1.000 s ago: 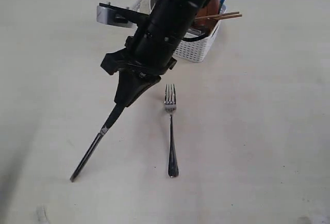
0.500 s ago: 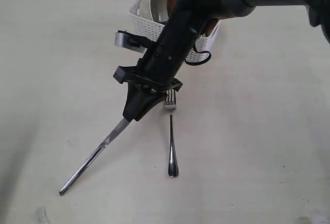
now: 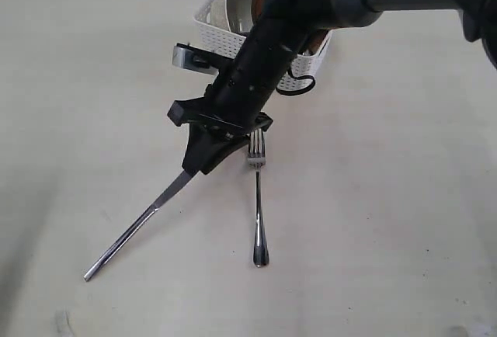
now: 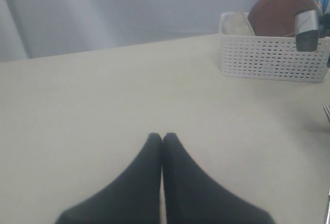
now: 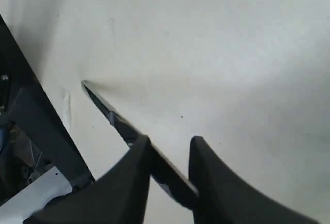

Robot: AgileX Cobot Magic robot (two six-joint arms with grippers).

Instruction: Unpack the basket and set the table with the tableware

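The right pincer (image 3: 194,168), on an arm that passes in front of the basket (image 3: 213,38), has opened its dark fingers around one end of the knife (image 3: 132,232). The knife slants away toward the near left, and its free tip touches the table (image 3: 388,197). Just to the right of this pincer the fork (image 3: 258,205) lies flat on the table, tines toward the basket, apart from the knife. The basket stands at the far side, holding the pale bowl (image 3: 233,3) and the reddish-brown plate (image 4: 281,10). The left pincer (image 4: 162,137) hangs over the table with its fingers pressed together on nothing, apart from the basket.
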